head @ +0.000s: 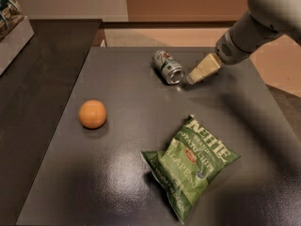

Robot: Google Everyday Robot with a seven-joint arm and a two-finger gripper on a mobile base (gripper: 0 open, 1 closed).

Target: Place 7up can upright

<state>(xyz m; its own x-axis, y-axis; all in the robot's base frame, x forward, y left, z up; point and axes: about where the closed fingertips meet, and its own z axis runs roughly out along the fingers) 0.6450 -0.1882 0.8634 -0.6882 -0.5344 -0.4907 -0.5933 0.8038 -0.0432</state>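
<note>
The 7up can [168, 67] lies on its side at the back middle of the dark table [131, 140], its shiny round end facing front right. My gripper [194, 78] hangs from the white arm at the upper right, its cream fingers pointing down-left, with the tips just right of the can's end. It holds nothing that I can see.
An orange [92, 114] sits at the left middle of the table. A green chip bag [190, 163] lies at the front right. A darker counter [33, 102] adjoins the table on the left, with a box of items [11, 25] at the far left corner.
</note>
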